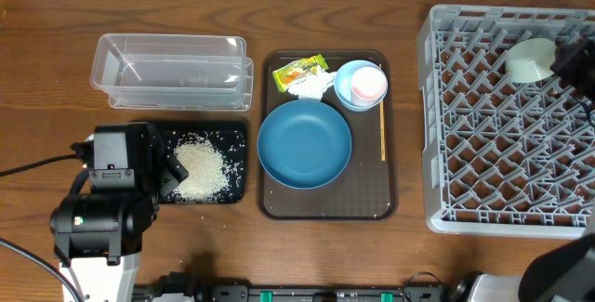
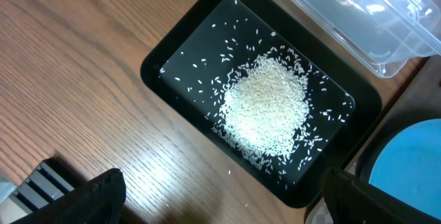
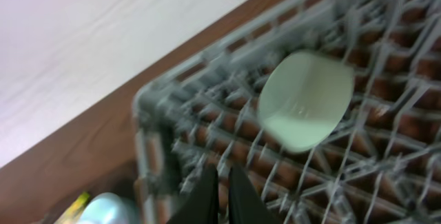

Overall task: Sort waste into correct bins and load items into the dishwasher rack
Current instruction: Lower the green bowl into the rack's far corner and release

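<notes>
Mint-green bowl (image 3: 306, 100) in rack (image 1: 434, 125) | left pincer (image 2: 222, 182) spread | right pincer (image 3: 224, 182) closed, empty

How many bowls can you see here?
3: a dark-blue bowl and a light-blue bowl on the brown tray, and a mint-green bowl in the grey rack. More might be nested unseen.

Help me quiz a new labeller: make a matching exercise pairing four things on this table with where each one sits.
Things:
1. loose white rice grains
2. small mint-green bowl
3. large dark-blue bowl
4. small pink cup

Places:
A. inside the small light-blue bowl
B. on the flat black tray
C. on the brown serving tray
D. in the grey plastic dishwasher rack

Pairs: 1-B; 2-D; 3-C; 4-A.
</notes>
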`<move>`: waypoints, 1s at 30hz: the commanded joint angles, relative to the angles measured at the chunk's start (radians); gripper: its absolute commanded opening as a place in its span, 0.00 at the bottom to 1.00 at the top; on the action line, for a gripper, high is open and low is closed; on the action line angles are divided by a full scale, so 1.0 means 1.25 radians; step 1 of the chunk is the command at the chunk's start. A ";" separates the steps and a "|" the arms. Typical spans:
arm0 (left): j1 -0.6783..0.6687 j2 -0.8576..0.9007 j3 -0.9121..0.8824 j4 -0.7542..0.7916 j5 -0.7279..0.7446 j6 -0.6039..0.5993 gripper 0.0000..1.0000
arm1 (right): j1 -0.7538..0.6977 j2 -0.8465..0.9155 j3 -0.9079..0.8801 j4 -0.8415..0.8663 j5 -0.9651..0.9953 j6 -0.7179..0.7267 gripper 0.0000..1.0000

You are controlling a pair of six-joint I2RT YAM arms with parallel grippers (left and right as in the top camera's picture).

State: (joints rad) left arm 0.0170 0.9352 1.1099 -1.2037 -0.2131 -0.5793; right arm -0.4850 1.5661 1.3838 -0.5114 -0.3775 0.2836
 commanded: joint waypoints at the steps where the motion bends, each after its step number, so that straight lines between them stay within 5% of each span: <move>1: 0.003 0.000 0.011 -0.003 -0.010 0.001 0.93 | 0.030 0.057 0.002 0.060 0.164 0.006 0.05; 15: 0.003 0.000 0.011 -0.003 -0.010 0.001 0.93 | 0.049 0.271 0.002 0.302 0.178 0.005 0.04; 30: 0.003 0.000 0.011 -0.003 -0.010 0.001 0.93 | 0.038 0.264 0.002 0.177 0.385 0.056 0.01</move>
State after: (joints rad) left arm 0.0170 0.9352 1.1099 -1.2045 -0.2131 -0.5793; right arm -0.4335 1.9118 1.3888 -0.2661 -0.0303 0.3050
